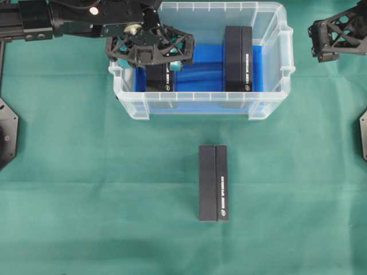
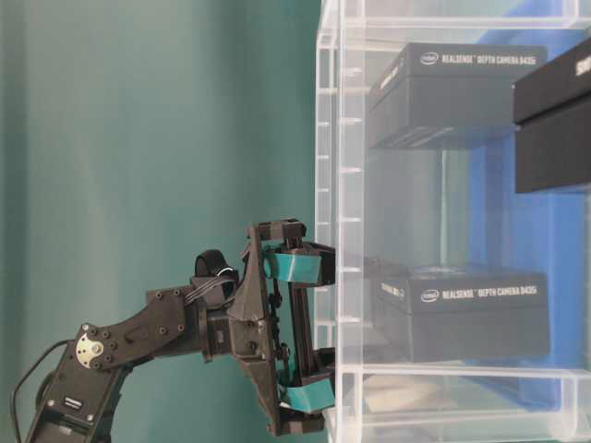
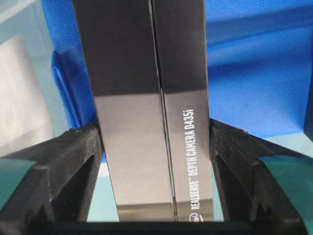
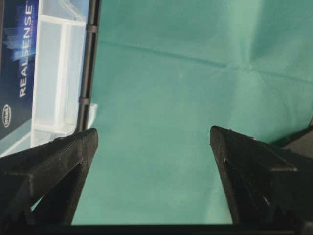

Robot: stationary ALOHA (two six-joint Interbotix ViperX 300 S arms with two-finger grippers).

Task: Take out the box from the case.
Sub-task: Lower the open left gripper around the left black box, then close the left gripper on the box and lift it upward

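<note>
box [image 1: 159, 77] standing on edge inside the case [image 1: 198, 104], at the case's left end, on the blue cloth [image 1: 200, 74]; white "realsense depth camera d435i" lettering along its side in the left wrist view [image 3: 146, 122]. case sitting near the desk's far edge, about midway along it. left hand [image 1: 150, 47] reaching down over the case's left end, fingers [image 3: 73, 156] on either side of the box, right at its faces; cannot tell whether pressing or just short of touching. second box [image 1: 238, 57] upright in the case's right half, apart from the first. third box [image 1: 213, 183] standing on edge on the green desk [image 1: 86, 189], in front of the case, toward the middle. right hand [image 1: 338, 34] hanging over the desk's far right corner, outside the case, jaws spread wide and holding nothing.
</note>
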